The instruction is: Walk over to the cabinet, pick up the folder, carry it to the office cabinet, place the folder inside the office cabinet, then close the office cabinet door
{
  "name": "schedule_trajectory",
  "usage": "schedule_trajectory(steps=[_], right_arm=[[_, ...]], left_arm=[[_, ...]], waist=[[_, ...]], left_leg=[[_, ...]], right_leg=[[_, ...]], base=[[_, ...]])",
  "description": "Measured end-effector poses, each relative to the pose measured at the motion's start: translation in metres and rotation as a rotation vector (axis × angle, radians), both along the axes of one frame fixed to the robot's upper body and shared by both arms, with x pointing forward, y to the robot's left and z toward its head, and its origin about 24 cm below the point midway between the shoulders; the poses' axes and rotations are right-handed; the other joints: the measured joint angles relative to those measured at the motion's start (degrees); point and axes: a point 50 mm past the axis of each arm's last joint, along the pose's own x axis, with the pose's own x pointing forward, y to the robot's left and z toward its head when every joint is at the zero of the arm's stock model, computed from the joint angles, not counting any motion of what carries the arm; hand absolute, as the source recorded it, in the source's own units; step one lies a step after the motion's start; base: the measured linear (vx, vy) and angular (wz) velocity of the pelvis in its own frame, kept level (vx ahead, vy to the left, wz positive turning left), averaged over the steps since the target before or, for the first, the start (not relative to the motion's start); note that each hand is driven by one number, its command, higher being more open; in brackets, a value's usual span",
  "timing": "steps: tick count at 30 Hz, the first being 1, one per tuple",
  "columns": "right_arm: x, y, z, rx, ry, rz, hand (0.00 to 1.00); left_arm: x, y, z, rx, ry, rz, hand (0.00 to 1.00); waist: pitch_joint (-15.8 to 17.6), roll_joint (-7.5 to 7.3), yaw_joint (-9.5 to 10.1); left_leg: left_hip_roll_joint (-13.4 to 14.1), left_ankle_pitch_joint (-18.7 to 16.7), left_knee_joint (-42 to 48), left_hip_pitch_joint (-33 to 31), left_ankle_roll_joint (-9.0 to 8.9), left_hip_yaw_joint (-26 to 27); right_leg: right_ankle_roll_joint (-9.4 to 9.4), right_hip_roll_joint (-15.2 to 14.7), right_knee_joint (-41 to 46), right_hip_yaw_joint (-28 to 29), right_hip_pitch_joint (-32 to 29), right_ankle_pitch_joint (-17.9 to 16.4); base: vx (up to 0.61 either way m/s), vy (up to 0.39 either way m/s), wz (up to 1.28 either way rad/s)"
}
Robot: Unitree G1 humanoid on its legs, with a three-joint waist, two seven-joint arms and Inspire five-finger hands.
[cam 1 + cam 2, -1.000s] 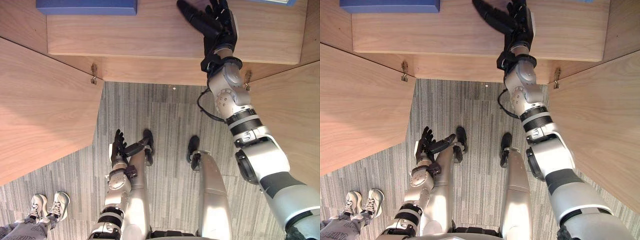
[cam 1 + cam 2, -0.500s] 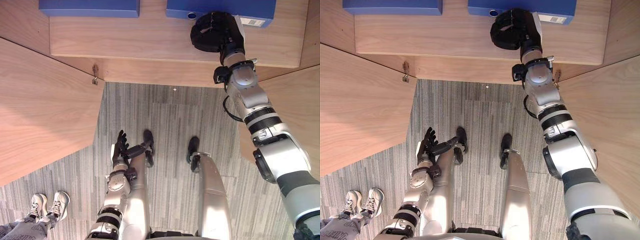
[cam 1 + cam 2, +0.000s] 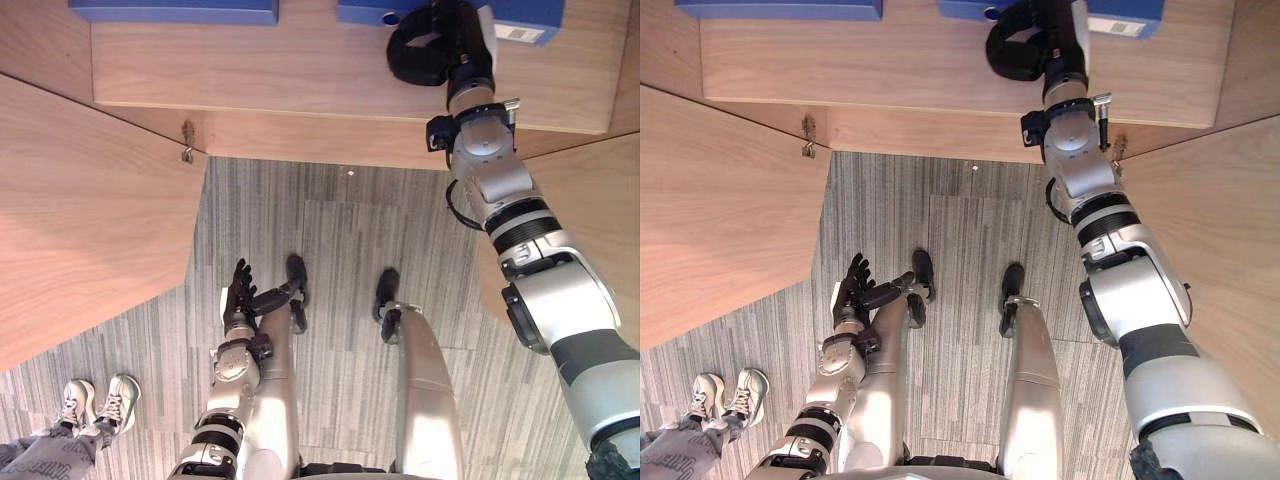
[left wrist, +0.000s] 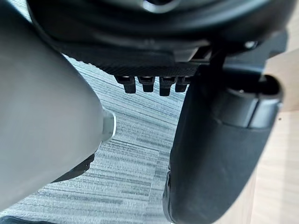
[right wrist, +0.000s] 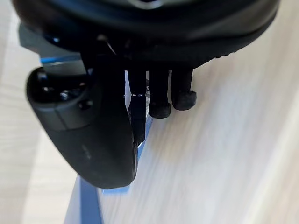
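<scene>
Reaching slightly deeper than half a second ago, the right hand (image 3: 432,50) now overlaps the folder's (image 3: 548,12) near edge. Low over the carpet (image 3: 330,230), the left hand (image 3: 240,295) hangs with fingers relaxed. On the cabinet shelf (image 3: 250,70), the right hand's curled fingers (image 5: 160,95) and thumb are closed at the blue folder's edge.

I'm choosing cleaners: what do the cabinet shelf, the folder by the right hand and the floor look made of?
The shelf: wood-look laminate or veneer, matte, light grain lines. The folder: likely plastic-coated board, smooth blue face, white label. The floor: seemingly low-pile carpet, grey streaked weave.
</scene>
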Motion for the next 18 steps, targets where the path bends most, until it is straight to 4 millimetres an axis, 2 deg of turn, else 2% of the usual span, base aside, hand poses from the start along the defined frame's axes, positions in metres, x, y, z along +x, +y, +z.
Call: schedule_trajectory(steps=[4,7,9,11,12,13,15,16,18], right_arm=[[0.0,-0.007,0.001,0.074,-0.005,-0.042,0.0],[-0.004,-0.023,-0.003,0.187,-0.023,-0.106,0.0],[-0.012,-0.032,-0.007,0.243,-0.063,-0.126,0.0],[-0.028,-0.034,-0.022,0.26,-0.111,-0.105,0.0],[-0.041,-0.031,-0.041,0.259,-0.115,-0.074,1.0],[-0.047,-0.028,-0.053,0.261,-0.108,-0.05,1.0],[-0.077,-0.011,-0.101,0.27,-0.062,0.063,1.0],[-0.086,-0.005,-0.114,0.273,-0.041,0.094,1.0],[-0.115,0.012,-0.16,0.283,0.057,0.167,1.0]], left_arm=[[0.001,-0.003,0.002,-0.01,-0.011,0.012,1.0],[0.002,-0.006,0.005,-0.022,-0.021,0.019,1.0],[0.002,-0.007,0.005,-0.028,-0.022,0.025,1.0],[0.001,-0.008,0.005,-0.029,-0.018,0.026,1.0],[-0.001,-0.008,0.003,-0.032,-0.002,0.023,1.0],[-0.003,-0.009,0.001,-0.034,0.007,0.021,1.0],[-0.015,-0.008,-0.01,-0.042,0.045,0.01,1.0],[-0.02,-0.007,-0.013,-0.039,0.058,0.01,1.0],[-0.037,0.002,-0.027,0.01,0.119,-0.001,1.0]], waist=[[0.0,0.0,0.32],[0.0,0.0,0.66],[0.0,0.0,0.52],[0.0,-0.01,0.15],[0.0,-0.01,-0.11],[0.0,-0.02,-0.33],[-0.1,-0.22,-1.2],[-0.3,-0.54,-1.51],[-1.7,-2.27,-2.29]], left_leg=[[-0.3,0.3,0.1,-0.5,0.09,-0.2],[-0.4,0.3,0.7,-0.8,0.16,-0.2],[-0.3,0.3,1.2,-0.7,0.24,0.1],[0.3,0.1,1.5,0.4,0.53,0.8],[0.6,-0.2,1.4,2.5,0.86,1.2],[0.7,-0.5,1.2,4.0,0.88,1.3],[0.8,-1.1,-1.2,11.7,0.77,2.1],[0.8,-1.3,-1.9,13.7,0.65,2.4],[0.6,-1.8,-5.7,20.5,0.01,3.3]], right_leg=[[-0.01,-0.4,0.2,-0.4,-0.3,0.0],[-0.01,-0.7,0.8,-0.6,-0.3,0.0],[0.01,-0.8,0.8,-0.6,-0.1,0.1],[0.04,-0.7,0.7,-0.7,1.3,0.1],[0.06,-0.5,0.2,-0.9,3.5,0.0],[0.1,-0.5,-0.1,-1.0,5.0,0.0],[0.21,-0.2,-3.0,-1.0,12.6,-0.2],[0.26,-0.1,-3.8,-1.0,14.4,-0.3],[0.39,0.1,-7.3,-0.8,20.5,-0.4]], base=[[-0.02,-0.019,0.08],[-0.01,-0.011,0.05],[0.0,0.0,0.0],[0.02,-0.013,-0.01],[0.04,-0.03,-0.02],[0.05,-0.043,-0.05],[0.02,-0.041,-0.09],[0.01,-0.037,-0.13],[0.02,-0.039,-0.09]])
